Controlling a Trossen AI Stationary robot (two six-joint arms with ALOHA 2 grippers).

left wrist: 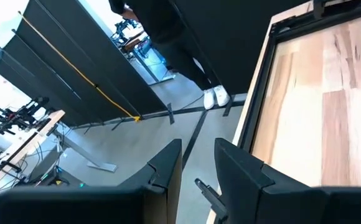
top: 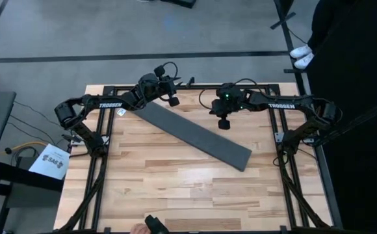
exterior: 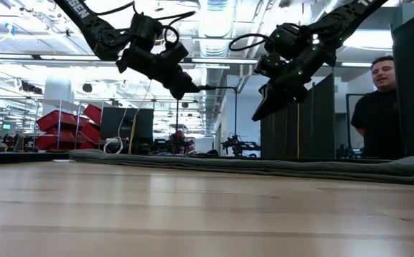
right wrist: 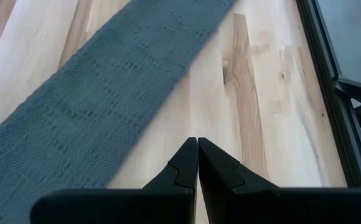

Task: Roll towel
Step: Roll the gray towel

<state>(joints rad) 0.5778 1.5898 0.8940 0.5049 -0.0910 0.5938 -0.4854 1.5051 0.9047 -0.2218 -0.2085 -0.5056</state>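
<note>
towel folded long on the worktop, both hands raised and empty

your towel (top: 195,135) lies flat on the wooden worktop (top: 175,188) as a long narrow dark grey strip, set on a diagonal. in the high view it runs from near the far left corner down toward the right of centre, and a small white tag (top: 120,112) shows just off its far left end. no part of it is rolled. in the low view it reads as a thin grey band stretched across the worktop, thicker at the right end.

your left hand (top: 174,101) hangs above the far edge of the worktop, close over the towel's far left end and clear of it; its fingers (left wrist: 168,163) stand slightly apart with nothing between them, pointing out past the worktop's black frame (top: 253,86) toward the floor.

your right hand (top: 224,123) hovers beside the towel's middle, on its far side, well off the surface. its fingers (right wrist: 184,163) are pressed together, tips meeting, grasping nothing, with bare wood below them and the strip just to one side.

beyond the right edge a person (exterior: 382,107) in dark clothes and white shoes (top: 301,56) stands by the worktop.
</note>
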